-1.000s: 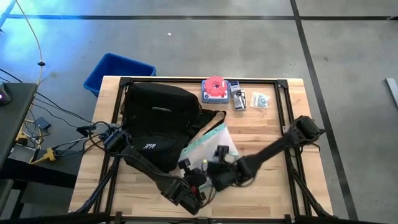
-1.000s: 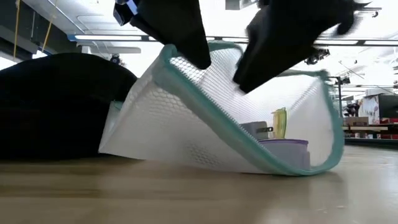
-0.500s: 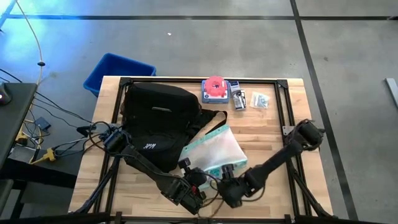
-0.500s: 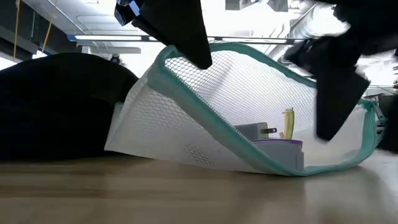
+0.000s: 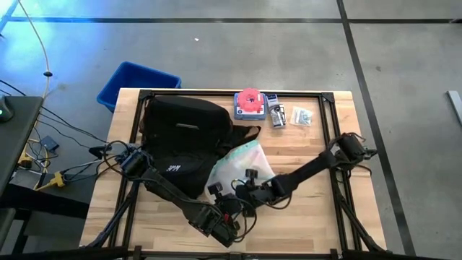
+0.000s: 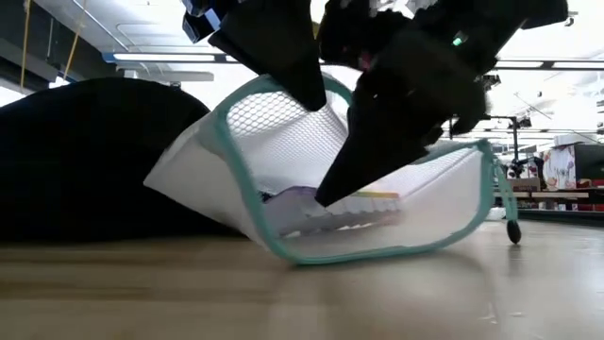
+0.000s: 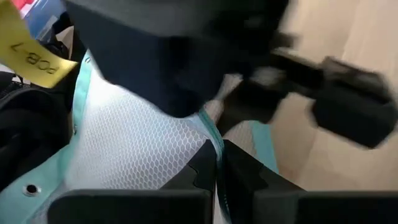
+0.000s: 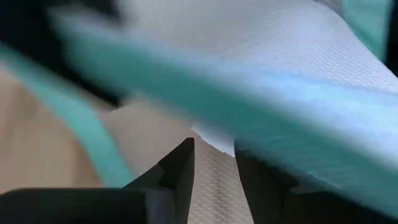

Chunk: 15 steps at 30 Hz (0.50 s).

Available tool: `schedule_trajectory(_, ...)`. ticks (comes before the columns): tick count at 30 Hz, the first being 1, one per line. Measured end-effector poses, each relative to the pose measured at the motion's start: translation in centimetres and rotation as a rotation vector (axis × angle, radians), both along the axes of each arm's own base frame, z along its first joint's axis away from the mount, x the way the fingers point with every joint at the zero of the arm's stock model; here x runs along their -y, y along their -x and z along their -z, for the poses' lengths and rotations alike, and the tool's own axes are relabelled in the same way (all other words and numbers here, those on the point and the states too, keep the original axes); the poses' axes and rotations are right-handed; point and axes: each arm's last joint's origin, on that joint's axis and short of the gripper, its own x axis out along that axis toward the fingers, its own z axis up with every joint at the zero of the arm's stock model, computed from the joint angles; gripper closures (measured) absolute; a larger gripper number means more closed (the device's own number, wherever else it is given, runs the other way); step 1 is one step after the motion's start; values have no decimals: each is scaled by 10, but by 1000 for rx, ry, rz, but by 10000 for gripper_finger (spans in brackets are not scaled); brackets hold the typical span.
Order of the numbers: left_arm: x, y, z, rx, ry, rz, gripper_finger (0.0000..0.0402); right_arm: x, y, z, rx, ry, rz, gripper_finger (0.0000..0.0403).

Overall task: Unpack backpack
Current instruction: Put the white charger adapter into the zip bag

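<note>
The black backpack point(image 5: 180, 141) lies on the table's left half. Against its right side leans a white mesh pouch point(image 5: 240, 167) with teal trim, its underside on the table point(image 6: 377, 247). A purple item point(image 6: 294, 200) and a yellow one point(image 6: 377, 196) show inside. My left gripper point(image 7: 217, 167) is shut on the pouch's teal rim and holds the mouth up. My right gripper point(image 6: 330, 194) slants down into the pouch's mouth. In the right wrist view its fingers point(image 8: 180, 168) stand a small gap apart over white mesh point(image 8: 214, 177). My left gripper pinches the pouch's teal rim point(image 7: 214, 138) between its two fingers, slanting down from above at the near side. The rim is lifted and the pouch's bottom stays on the table. My right gripper reaches into the pouch's mouth point(image 6: 321, 123) from above right. Whether its fingers touch the mesh I cannot tell.
At the table's far edge lie a red-topped item point(image 5: 249, 103) and two small packets point(image 5: 278, 115) point(image 5: 302, 115). A blue bin point(image 5: 137, 83) stands beyond the far left corner. A black frame rail point(image 5: 238, 92) runs around the tabletop.
My right gripper swung out toward the near right edge, then came back left and down into the pouch's mouth. The pouch has bunched toward the backpack. Its right end has drawn in, its mouth has tipped, and the things inside have slid left in the low view.
</note>
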Motion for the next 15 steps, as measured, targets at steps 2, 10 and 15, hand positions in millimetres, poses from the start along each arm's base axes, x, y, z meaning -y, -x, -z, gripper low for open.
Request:
schedule_trajectory(2, 0, 1, 0, -4, -2, 0, 402, 1, 0, 1, -9, 5, -3, 305)
schedule_trajectory(10, 1, 2, 1, -5, 5, -12, 402, -28, 15, 2, -101, -107, -209, 306)
schedule_trajectory(15, 1, 2, 0, -2, 4, -14, 402, -44, 16, -2, -33, -139, -280, 307)
